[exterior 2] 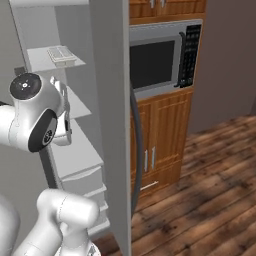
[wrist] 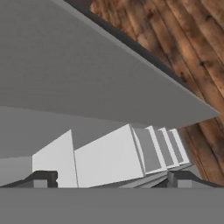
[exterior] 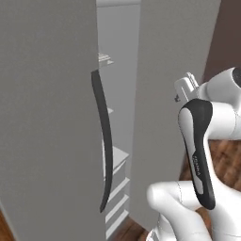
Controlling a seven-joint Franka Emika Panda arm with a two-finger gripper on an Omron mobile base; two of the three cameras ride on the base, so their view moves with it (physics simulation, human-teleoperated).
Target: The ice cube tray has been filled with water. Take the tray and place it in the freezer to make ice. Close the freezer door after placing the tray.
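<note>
The freezer door is flat mid-grey, its long curved handle near black. Inside the freezer the shelves are white against pale grey walls. The ice cube tray is white, its cells a faint blue-grey grid. The microwave is silver-grey with a black window and a black keypad. The cabinets are warm orange-brown wood with pale handles — the floor is darker brown planks, streaked.
</note>
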